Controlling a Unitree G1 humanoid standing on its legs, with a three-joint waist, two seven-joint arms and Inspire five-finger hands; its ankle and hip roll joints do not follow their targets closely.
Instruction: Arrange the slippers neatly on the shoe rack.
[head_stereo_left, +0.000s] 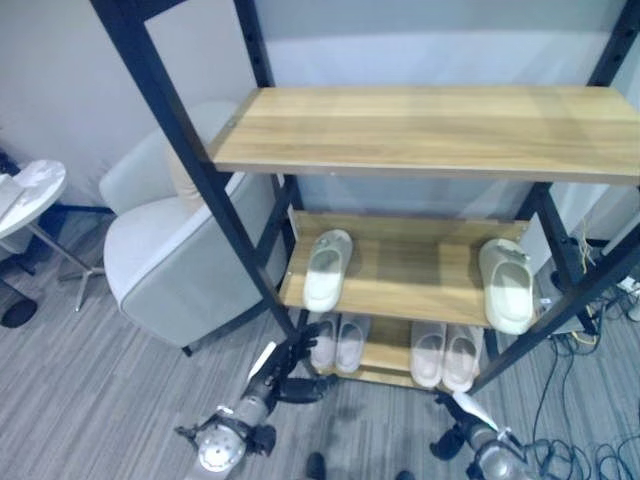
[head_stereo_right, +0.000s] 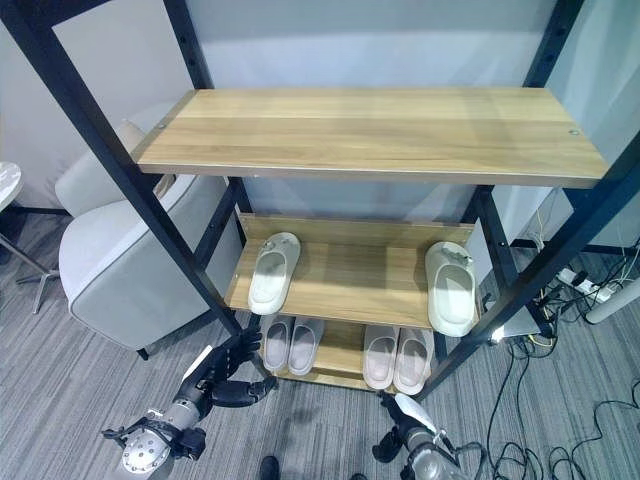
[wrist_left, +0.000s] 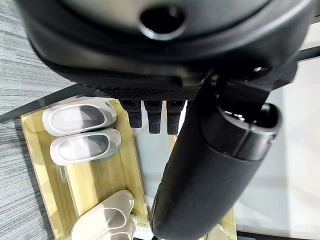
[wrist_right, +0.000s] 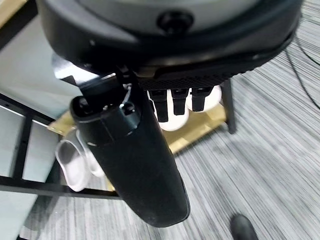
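Observation:
The black-framed shoe rack (head_stereo_left: 430, 130) has three wooden shelves. On the middle shelf (head_stereo_left: 400, 265) a pale green slipper (head_stereo_left: 327, 268) lies at the left and a cream slipper (head_stereo_left: 508, 285) at the right, far apart. The bottom shelf holds a whitish pair (head_stereo_left: 338, 340) on the left and a pinkish pair (head_stereo_left: 445, 355) on the right. My left hand (head_stereo_left: 285, 372) hangs low by the rack's front left leg, open and holding nothing. Low near the front right leg, my right hand (head_stereo_right: 400, 425) is also open and holds nothing.
A grey armchair (head_stereo_left: 170, 250) stands close against the rack's left side. A round marble side table (head_stereo_left: 30, 190) is at the far left. Cables (head_stereo_left: 585, 400) lie on the carpet right of the rack. The top shelf is bare.

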